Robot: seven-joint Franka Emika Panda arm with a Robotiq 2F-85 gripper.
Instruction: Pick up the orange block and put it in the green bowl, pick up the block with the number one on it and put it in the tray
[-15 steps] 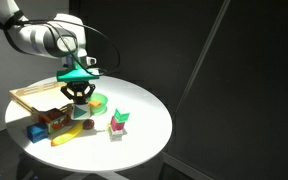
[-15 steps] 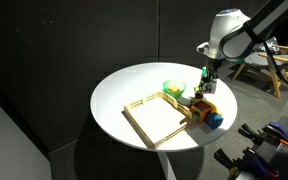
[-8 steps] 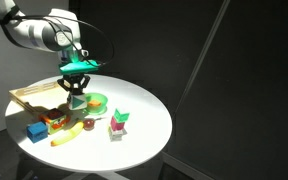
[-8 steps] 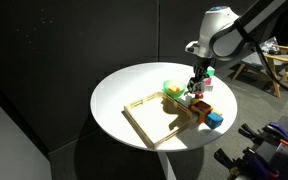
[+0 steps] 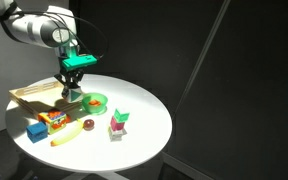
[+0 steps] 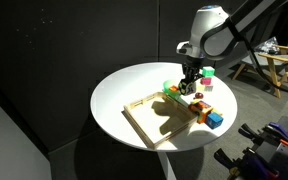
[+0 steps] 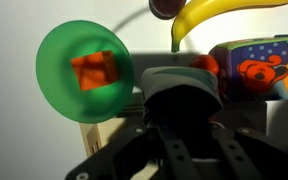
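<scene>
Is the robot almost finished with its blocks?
About halfway. The orange block already sits inside the green bowl. The hand hangs above the table near the bowl, and whether it holds anything is unclear. Left: moving the number-one block into the wooden tray; that number isn't readable here.

Banana and bear-printed block crowd the green bowl.

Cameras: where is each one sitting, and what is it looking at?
Exterior view: off to the side and a bit above the white table; arm and gripper show beside the green bowl.
Exterior view: across the table from higher up, wooden tray nearest; arm shows.
Wrist view: on the arm, looking down past the gripper body; orange block lies in the bowl, banana at top.
All three share the green bowl.
</scene>
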